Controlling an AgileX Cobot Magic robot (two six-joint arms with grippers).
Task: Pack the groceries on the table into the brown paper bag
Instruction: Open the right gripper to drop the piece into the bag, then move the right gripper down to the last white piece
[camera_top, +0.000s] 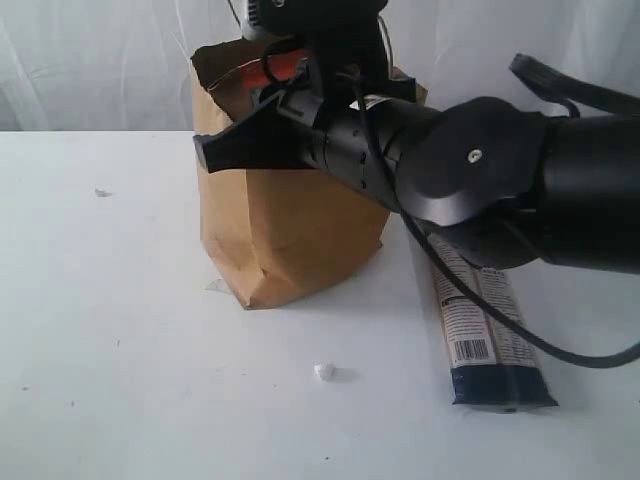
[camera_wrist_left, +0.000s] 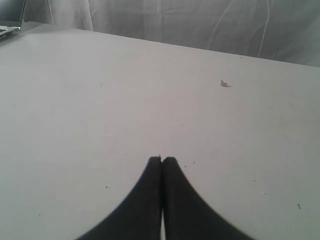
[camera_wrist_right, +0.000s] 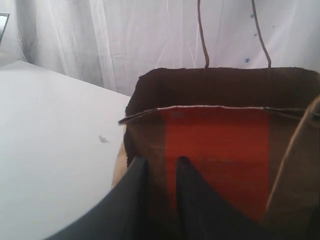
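Note:
The brown paper bag (camera_top: 290, 230) stands upright at the back middle of the table (camera_top: 120, 330). A brown pouch with an orange label (camera_top: 285, 65) sticks out of its mouth. My right arm reaches across from the right, and the right gripper (camera_top: 205, 150) sits by the bag's top. In the right wrist view its fingers (camera_wrist_right: 162, 161) stand apart in front of the pouch (camera_wrist_right: 220, 150), inside the bag's rim (camera_wrist_right: 225, 82). A long dark pasta packet (camera_top: 490, 340) lies on the table to the right of the bag. My left gripper (camera_wrist_left: 161, 159) is shut and empty over bare table.
Small white crumbs lie in front of the bag (camera_top: 323, 371) and far left (camera_top: 101, 192); one crumb (camera_wrist_left: 224, 83) shows in the left wrist view. White curtains hang behind the table. A laptop corner (camera_wrist_left: 10, 25) sits at the table's far edge.

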